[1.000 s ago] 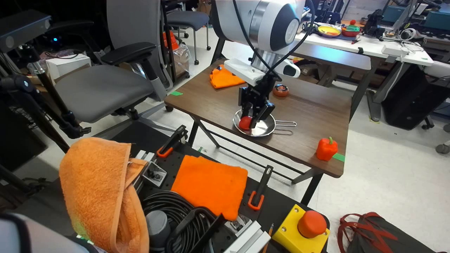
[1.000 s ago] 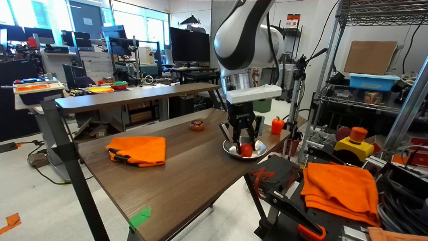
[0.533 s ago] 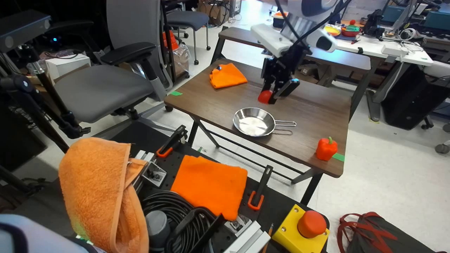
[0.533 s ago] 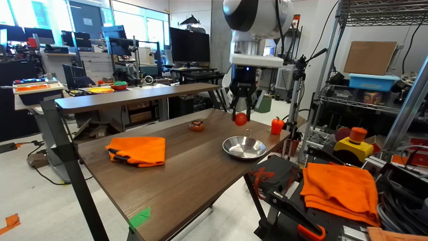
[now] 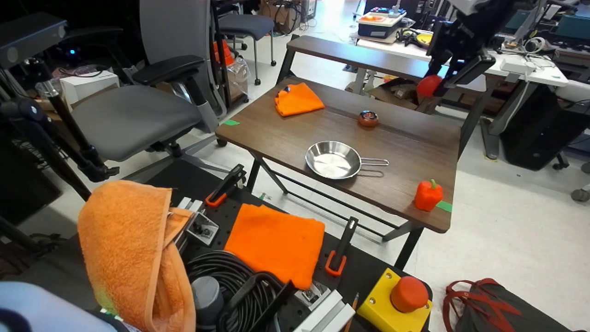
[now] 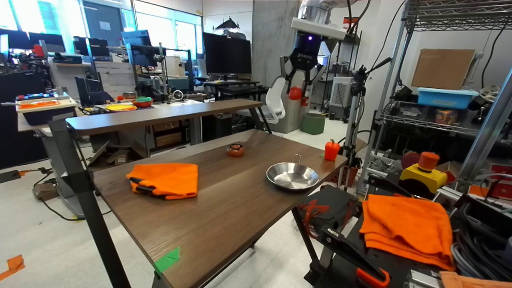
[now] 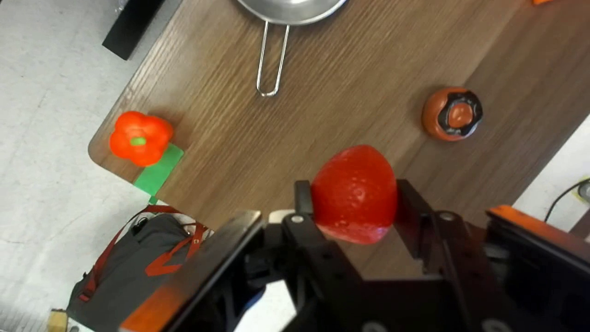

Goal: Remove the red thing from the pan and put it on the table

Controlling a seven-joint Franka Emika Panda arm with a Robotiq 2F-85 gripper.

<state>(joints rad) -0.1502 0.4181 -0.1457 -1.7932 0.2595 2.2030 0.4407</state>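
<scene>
1. Where the wrist view looks down on it, the red thing sits clamped in the pincer, one finger on each side.
2. It hangs in the air, higher than the counter and well apart from the pan.
3. Its narrower, rounded end points toward the top of the wrist view; the blunter end faces the pincer's base.
4. The long axis, only slightly the longer, runs between those ends, crosswise to the grip.
5. In both exterior views it looks nearly round, so its lean cannot be told there.
6. The pan rests flat on the counter, its handle pointing down the wrist view.
</scene>
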